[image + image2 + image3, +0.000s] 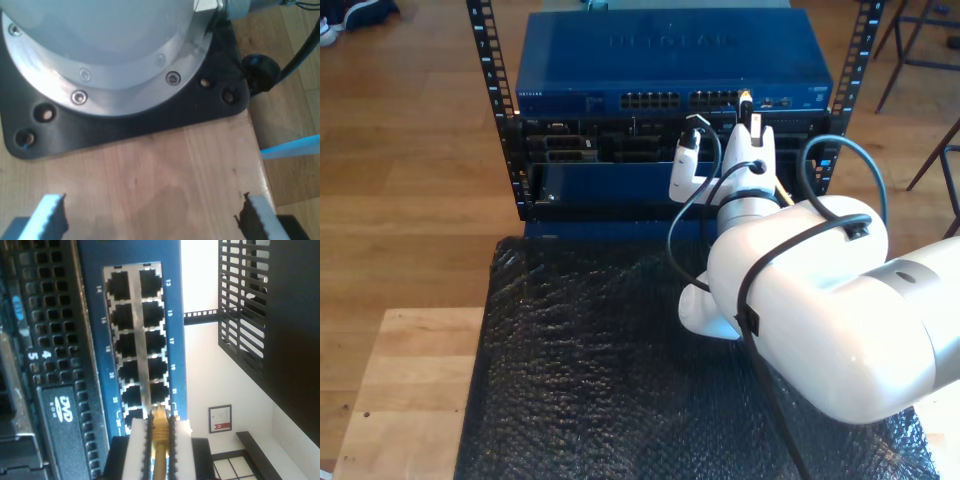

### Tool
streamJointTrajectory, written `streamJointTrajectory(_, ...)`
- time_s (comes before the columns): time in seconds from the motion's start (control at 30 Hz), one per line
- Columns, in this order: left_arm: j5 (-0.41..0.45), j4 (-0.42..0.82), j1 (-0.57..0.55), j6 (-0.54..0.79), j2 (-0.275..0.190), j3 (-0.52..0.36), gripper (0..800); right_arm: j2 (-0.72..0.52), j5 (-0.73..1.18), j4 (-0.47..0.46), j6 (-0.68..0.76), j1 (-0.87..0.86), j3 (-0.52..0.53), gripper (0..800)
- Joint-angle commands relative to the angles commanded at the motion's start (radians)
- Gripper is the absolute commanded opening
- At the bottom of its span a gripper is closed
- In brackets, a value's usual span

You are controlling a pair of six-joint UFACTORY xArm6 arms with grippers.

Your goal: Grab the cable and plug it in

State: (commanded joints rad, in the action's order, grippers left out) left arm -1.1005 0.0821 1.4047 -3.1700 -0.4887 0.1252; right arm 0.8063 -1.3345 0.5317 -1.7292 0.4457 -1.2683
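Note:
The yellow cable [159,460] runs between the white fingers [137,450] of my second gripper [159,429], which is shut on it just behind the boot. Its plug [158,414] touches the mouth of a port at the end of the blue switch's [175,340] port block; I cannot tell if it is seated. In the exterior view my second gripper [750,125] is at the switch's [670,60] front, with the cable's tip [744,100] at the ports towards that view's right. My first gripper [152,220] stands open over bare wood, nothing between its fingers.
The switch sits at the top of a black rack [492,90] above other units, one with a DVD drive [65,410]. A black bubble mat [580,370] covers the table. Black robot cables [760,250] loop over the white arm. An arm base plate [125,125] faces my first gripper.

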Motion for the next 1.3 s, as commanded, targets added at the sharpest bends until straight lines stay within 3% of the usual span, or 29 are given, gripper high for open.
streamJointTrajectory(0.27, 0.0, 0.0, 0.0, 0.0, 0.0, 0.0, 800, 0.005, -0.003, -0.002, 0.002, 0.0, -0.002, 0)
streamJointTrajectory(0.4, 0.0, 0.0, 0.0, 0.0, 0.0, 0.0, 800, 0.003, -0.005, -0.003, 0.002, 0.012, 0.012, 111)
streamJointTrajectory(0.67, 0.0, 0.0, 0.0, 0.0, 0.0, -0.002, 800, -0.046, -0.006, 0.002, 0.005, 0.043, 0.092, 206)
streamJointTrajectory(0.87, 0.0, 0.0, 0.0, 0.0, 0.0, 0.0, 800, -0.083, -0.003, -0.002, 0.005, 0.048, 0.14, 350)
streamJointTrajectory(1.3, 0.0, 0.0, 0.0, 0.0, 0.0, 0.0, 800, -0.262, 0.026, -0.005, 0.006, 0.038, 0.321, 406)
